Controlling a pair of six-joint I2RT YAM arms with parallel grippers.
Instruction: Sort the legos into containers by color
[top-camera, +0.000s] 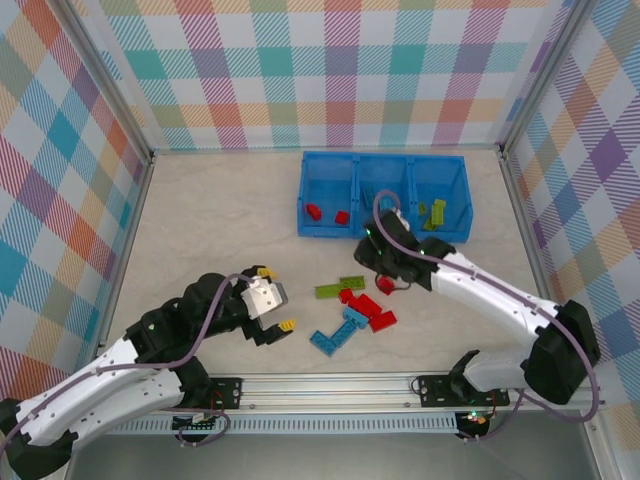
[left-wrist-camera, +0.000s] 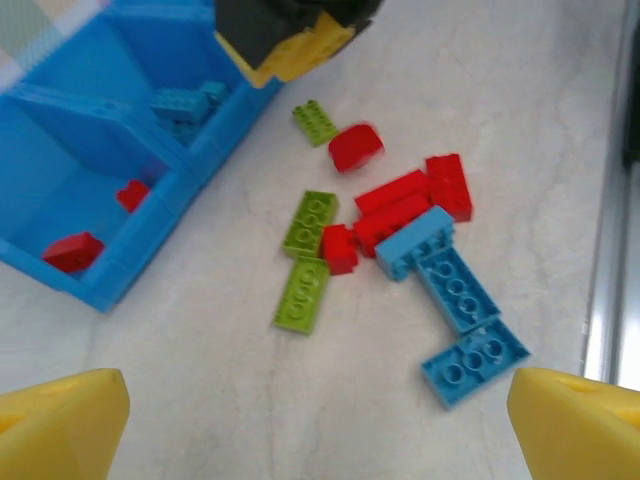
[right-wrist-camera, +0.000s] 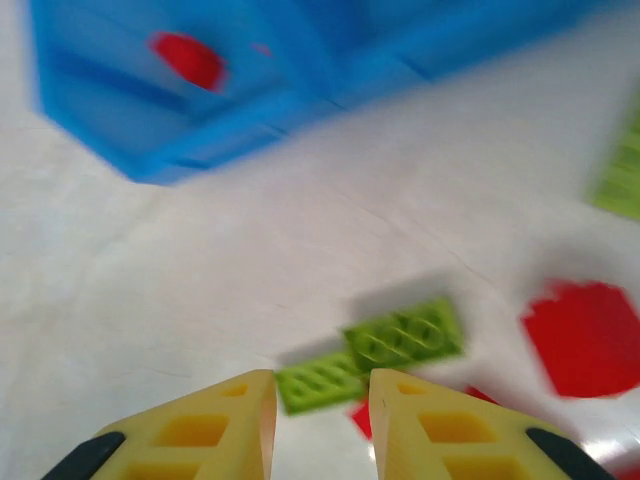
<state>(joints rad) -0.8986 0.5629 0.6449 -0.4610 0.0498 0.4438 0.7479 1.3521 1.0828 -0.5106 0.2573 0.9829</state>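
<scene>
Yellow-fingered left gripper (top-camera: 277, 298) is held wide and empty, left of the bin (top-camera: 302, 200). Red, blue and green legos (top-camera: 314, 211) are lodged in its left, middle and right compartments (top-camera: 330, 185); about ten loose legos (top-camera: 365, 305) are left unsorted before it. Right gripper (right-wrist-camera: 322, 420) is narrowed, nothing seen held.

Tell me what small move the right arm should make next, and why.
Probably open the right gripper and line it up over the loose red brick beside it. Its fingers stand nearly together with nothing between them, and that brick lies on the table, not in the bin's red compartment.
</scene>
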